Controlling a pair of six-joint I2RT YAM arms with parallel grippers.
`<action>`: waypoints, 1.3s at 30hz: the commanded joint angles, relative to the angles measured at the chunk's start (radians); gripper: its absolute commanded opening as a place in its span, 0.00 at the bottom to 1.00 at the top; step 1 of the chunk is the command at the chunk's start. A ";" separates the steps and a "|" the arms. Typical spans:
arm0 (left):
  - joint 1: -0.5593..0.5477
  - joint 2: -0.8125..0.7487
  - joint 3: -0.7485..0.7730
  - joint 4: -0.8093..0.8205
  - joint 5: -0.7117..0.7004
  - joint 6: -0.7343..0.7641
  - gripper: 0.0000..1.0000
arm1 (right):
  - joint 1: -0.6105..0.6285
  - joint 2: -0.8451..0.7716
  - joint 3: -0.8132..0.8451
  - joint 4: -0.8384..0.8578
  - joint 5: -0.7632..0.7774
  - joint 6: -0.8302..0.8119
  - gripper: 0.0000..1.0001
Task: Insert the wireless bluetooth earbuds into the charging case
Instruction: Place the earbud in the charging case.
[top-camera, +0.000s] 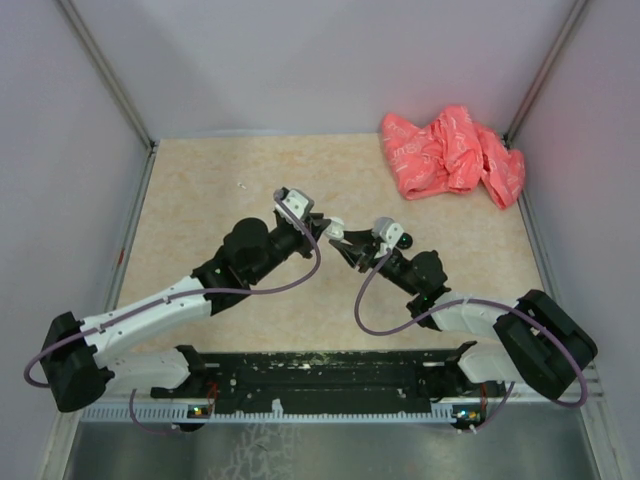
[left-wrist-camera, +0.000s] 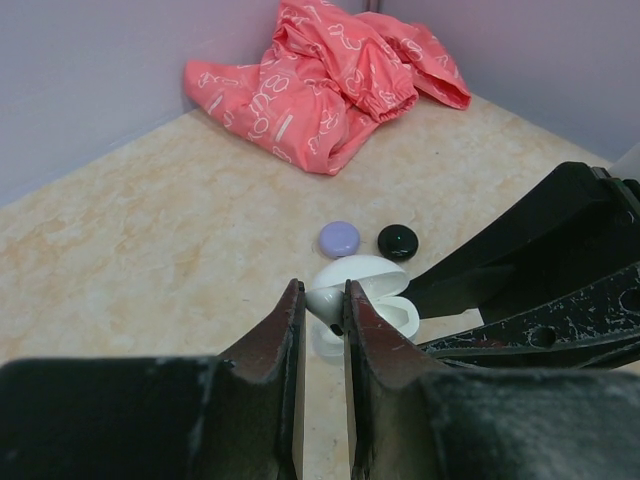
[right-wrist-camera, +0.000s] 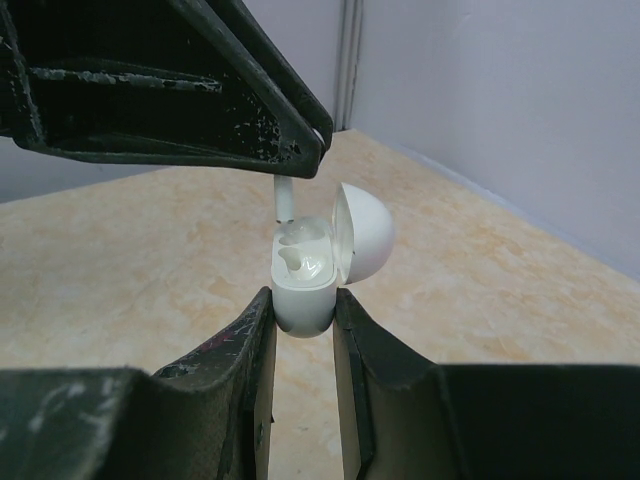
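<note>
Left hand (left-wrist-camera: 322, 292) pinches small white stemmed earbud (right-wrist-camera: 284, 200), stem upright, directly above open white plastic charging case (right-wrist-camera: 310, 268) pinched by right hand (right-wrist-camera: 303, 312).

Black-and-white arms (top-camera: 240, 262), looping purple cables (top-camera: 357, 308), scuffed black jaws

Right wrist view: the right gripper (right-wrist-camera: 303, 305) covers the lower flanks of the white glossy clamshell charging case (right-wrist-camera: 365, 235). Of the white plastic earbud (right-wrist-camera: 283, 198), only a stem shows; the left gripper (left-wrist-camera: 322, 292) hides its head. Socket contents: indeterminate. Left wrist view: fingers mask the case's near side; the right gripper is cut by the frame edge. Top view: case too small to resolve.
</note>
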 joint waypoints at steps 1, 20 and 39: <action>-0.013 0.016 -0.009 0.057 -0.010 0.023 0.17 | 0.007 -0.021 0.025 0.083 -0.017 0.015 0.00; -0.040 0.034 0.008 0.010 0.023 0.068 0.18 | 0.006 -0.042 0.012 0.091 0.012 0.009 0.00; -0.047 0.037 0.046 -0.061 -0.013 -0.002 0.49 | 0.006 -0.036 0.006 0.095 0.024 0.006 0.00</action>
